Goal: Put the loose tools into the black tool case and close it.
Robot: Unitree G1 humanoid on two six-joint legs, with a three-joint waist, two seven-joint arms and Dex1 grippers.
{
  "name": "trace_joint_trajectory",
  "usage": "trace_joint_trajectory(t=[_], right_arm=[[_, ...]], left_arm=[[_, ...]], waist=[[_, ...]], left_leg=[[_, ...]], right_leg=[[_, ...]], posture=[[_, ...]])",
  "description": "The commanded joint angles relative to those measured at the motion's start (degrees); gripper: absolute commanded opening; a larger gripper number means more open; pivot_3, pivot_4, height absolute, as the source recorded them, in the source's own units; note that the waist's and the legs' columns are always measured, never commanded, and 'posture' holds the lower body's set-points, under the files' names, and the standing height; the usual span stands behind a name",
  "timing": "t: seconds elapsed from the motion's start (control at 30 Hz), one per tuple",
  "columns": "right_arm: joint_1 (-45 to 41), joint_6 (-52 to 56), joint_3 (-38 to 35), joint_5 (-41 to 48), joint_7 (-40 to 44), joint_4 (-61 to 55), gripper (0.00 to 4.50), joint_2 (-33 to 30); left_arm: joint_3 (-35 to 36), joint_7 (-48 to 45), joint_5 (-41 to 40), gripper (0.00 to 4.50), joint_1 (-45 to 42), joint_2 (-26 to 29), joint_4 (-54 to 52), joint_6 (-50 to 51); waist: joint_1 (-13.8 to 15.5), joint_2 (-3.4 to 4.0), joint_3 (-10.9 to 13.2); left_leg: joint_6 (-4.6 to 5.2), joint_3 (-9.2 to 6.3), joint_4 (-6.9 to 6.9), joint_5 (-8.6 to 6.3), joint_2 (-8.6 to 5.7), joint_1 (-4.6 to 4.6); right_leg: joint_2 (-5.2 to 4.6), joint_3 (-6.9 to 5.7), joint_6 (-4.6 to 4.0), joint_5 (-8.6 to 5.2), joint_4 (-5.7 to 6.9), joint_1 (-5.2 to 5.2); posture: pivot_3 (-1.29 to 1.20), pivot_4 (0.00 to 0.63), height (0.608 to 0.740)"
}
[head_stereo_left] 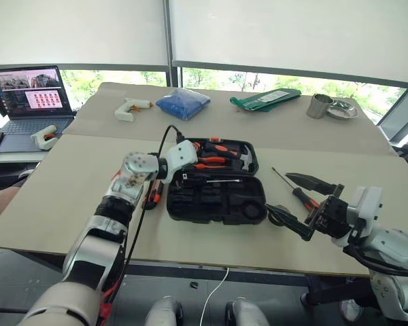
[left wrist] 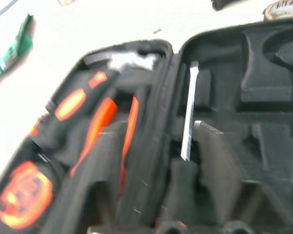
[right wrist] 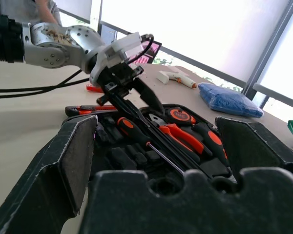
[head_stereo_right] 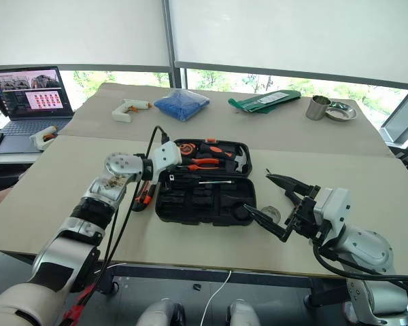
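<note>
Partly hidden by the left claw [right wrist: 129, 90], a screwdriver [right wrist: 144, 141] enters the black tool case [head_stereo_left: 217, 197].

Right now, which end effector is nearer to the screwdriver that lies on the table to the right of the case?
The right end effector. It hovers open just in front of the screwdriver. The left end effector is over the open black tool case, further from it.

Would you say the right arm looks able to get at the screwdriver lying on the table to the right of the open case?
Probably yes. The right gripper hangs open beside the screwdriver, with bare table around it; the black tool case and left gripper stay off to the side.
</note>
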Motion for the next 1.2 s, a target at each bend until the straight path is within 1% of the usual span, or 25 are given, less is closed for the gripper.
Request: trace_joint_trajectory(t=[0.03, 0.1, 0.3, 0.53, 0.63, 0.7, 0.77, 0.8, 0.83, 0.87, 0.9, 0.93, 0.97, 1.0, 1.07, 1.13, 1.17, 1.2], right_arm=[[-0.3, -0.1, -0.5, 0.8, -0.1, -0.8, 4.5, 0.4], [-0.1, 0.0, -0.6, 0.9, 0.0, -0.8, 4.5, 0.4], [0.1, 0.1, -0.9, 0.8, 0.0, -0.7, 4.5, 0.3], [0.8, 0.1, -0.2, 0.1, -0.7, -0.3, 4.5, 1.1], [0.8, 0.6, -0.1, -0.1, -1.9, -0.1, 4.5, 1.9], [1.8, 0.1, -2.1, -0.1, -3.1, 0.6, 4.5, 2.4], [3.6, -0.8, -5.1, -0.2, -3.7, 1.8, 4.5, 2.3], [4.8, -1.4, -6.9, -0.3, -3.9, 2.5, 4.5, 2.2], [5.8, -2.0, -8.4, -0.5, -4.1, 3.3, 4.5, 2.1], [7.2, -2.6, -10.2, -0.8, -4.0, 4.3, 4.5, 2.0], [8.6, -3.3, -11.6, -1.3, -3.9, 5.5, 4.5, 1.9], [10.1, -4.5, -13.2, -2.2, -3.7, 7.3, 4.5, 1.9], [11.5, -5.6, -14.6, -3.0, -3.7, 9.0, 4.5, 2.1], [12.7, -7.0, -15.9, -3.9, -3.7, 11.0, 4.5, 2.4], [15.3, -9.7, -17.8, -5.5, -3.5, 14.9, 4.5, 3.0], [18.4, -10.2, -19.6, -6.2, -3.9, 18.4, 4.5, 3.5], [19.3, -10.1, -20.2, -6.3, -4.3, 19.4, 4.5, 3.6], [20.4, -9.9, -20.6, -6.7, -4.6, 21.0, 4.5, 3.7]], left_arm=[[1.4, 2.7, -1.3, 0.65, 0.2, -1.5, -1.5, 3.7], [0.9, 3.5, -1.0, 0.1, 0.9, -2.4, -1.7, 6.5], [-1.9, 5.1, 1.8, 0.1, 1.6, -3.3, 0.2, 10.5], [-5.2, 3.6, 3.7, 0.1, 2.2, -4.7, 0.6, 13.6], [-4.5, 5.2, 3.9, 0.1, 1.9, -5.2, 1.4, 11.4], [0.4, 6.1, -0.3, 0.1, 1.7, -5.4, 0.4, 6.8], [5.2, 3.7, -5.8, 0.61, 2.3, -4.6, -3.1, 4.2], [6.4, 0.7, -8.3, 0.82, 3.3, -3.5, -6.0, 3.3], [7.5, -1.8, -10.6, 1.2, 4.2, -2.6, -8.7, 2.2], [9.0, -4.3, -13.7, 1.62, 5.5, -1.5, -12.1, 3.2], [10.4, -5.9, -16.3, 1.85, 6.6, -0.6, -14.9, 4.1], [11.8, -7.2, -18.7, 2.26, 7.8, 0.6, -17.8, 5.2], [12.7, -8.6, -20.5, 2.53, 9.3, 2.0, -20.7, 6.6], [13.3, -9.2, -21.2, 2.79, 10.9, 3.7, -22.8, 7.2], [14.5, -10.1, -22.5, 3.51, 14.4, 6.9, -26.4, 8.9], [16.1, -11.8, -23.9, 4.21, 18.7, 10.8, -28.4, 10.8], [16.6, -12.7, -24.8, 4.44, 20.3, 12.2, -29.1, 11.7], [17.7, -14.2, -25.5, 4.44, 22.6, 13.7, -28.5, 11.1]], waist=[[0.1, 0.0, 0.0], [0.1, 0.0, 0.0], [0.1, 0.0, 0.0], [0.1, 0.02, 0.0], [0.3, 0.06, -0.1], [0.4, 0.06, -0.1], [0.3, 0.06, -0.1], [0.2, 0.04, -0.1], [0.1, 0.04, 0.0], [0.1, 0.05, 0.0], [0.0, 0.05, 0.0], [0.0, 0.05, -0.1], [0.0, 0.06, -0.1], [0.0, 0.07, -0.1], [-0.1, 0.15, -0.1], [-0.1, 0.27, -0.1], [-0.2, 0.33, -0.1], [-0.2, 0.38, -0.1]], left_leg=[[0.0, 0.0, 0.01, 0.0, 0.0, 0.0], [0.01, -0.01, 0.01, 0.0, -0.02, -0.01], [0.02, -0.02, 0.01, -0.01, -0.02, 0.04], [0.03, -0.05, -0.02, -0.03, -0.01, 0.46], [0.05, -0.12, -0.04, -0.05, 0.02, 0.55], [0.08, -0.13, -0.04, -0.07, 0.0, 0.54], [0.12, -0.13, -0.03, -0.09, -0.03, 0.48], [0.14, -0.12, -0.03, -0.1, -0.03, 0.41], [0.17, -0.11, -0.04, -0.12, -0.02, 0.36], [0.18, -0.1, -0.04, -0.13, -0.02, 0.32], [0.19, -0.08, -0.07, -0.14, -0.02, 0.32], [0.18, -0.07, -0.12, -0.14, -0.02, 0.34], [0.17, -0.07, -0.13, -0.14, -0.02, 0.35], [0.17, -0.07, -0.14, -0.14, -0.01, 0.39], [0.16, -0.06, -0.15, -0.15, -0.01, 0.54], [0.16, -0.05, -0.16, -0.16, -0.02, 0.62], [0.15, -0.05, -0.15, -0.16, -0.01, 0.63], [0.14, -0.05, -0.15, -0.15, 0.01, 0.65]], right_leg=[[0.0, 0.0, 0.02, 0.0, -0.01, 0.0], [-0.01, 0.0, 0.01, 0.01, -0.02, 0.02], [-0.01, 0.0, 0.01, 0.01, -0.03, 0.07], [-0.02, -0.01, 0.03, -0.02, -0.09, 0.5], [-0.08, -0.08, 0.1, -0.08, -0.16, 0.66], [-0.16, -0.09, 0.09, -0.07, -0.16, 0.67], [-0.22, -0.09, 0.07, -0.05, -0.18, 0.64], [-0.23, -0.08, 0.05, -0.03, -0.19, 0.57], [-0.23, -0.09, 0.07, -0.04, -0.2, 0.53], [-0.23, -0.09, 0.08, -0.05, -0.19, 0.48], [-0.23, -0.08, 0.09, -0.06, -0.19, 0.47], [-0.22, -0.09, 0.09, -0.06, -0.19, 0.47], [-0.23, -0.09, 0.09, -0.07, -0.18, 0.48], [-0.22, -0.09, 0.09, -0.08, -0.18, 0.5], [-0.22, -0.08, 0.11, -0.1, -0.19, 0.64], [-0.23, -0.04, 0.12, -0.12, -0.21, 0.71], [-0.23, -0.03, 0.13, -0.16, -0.2, 0.7], [-0.23, -0.01, 0.22, -0.33, -0.2, 0.7]], posture=[[0.0, 0.15, 0.739], [0.0, 0.15, 0.739], [0.0, 0.15, 0.739], [0.0, 0.15, 0.739], [0.0, 0.15, 0.739], [0.0, 0.15, 0.739], [0.0, 0.15, 0.739], [0.0, 0.15, 0.739], [0.0, 0.15, 0.739], [0.0, 0.15, 0.739], [0.0, 0.15, 0.739], [0.0, 0.15, 0.739], [0.0, 0.15, 0.739], [0.0, 0.15, 0.739], [0.0, 0.15, 0.739], [0.0, 0.15, 0.739], [0.0, 0.15, 0.739], [0.0, 0.15, 0.739]])
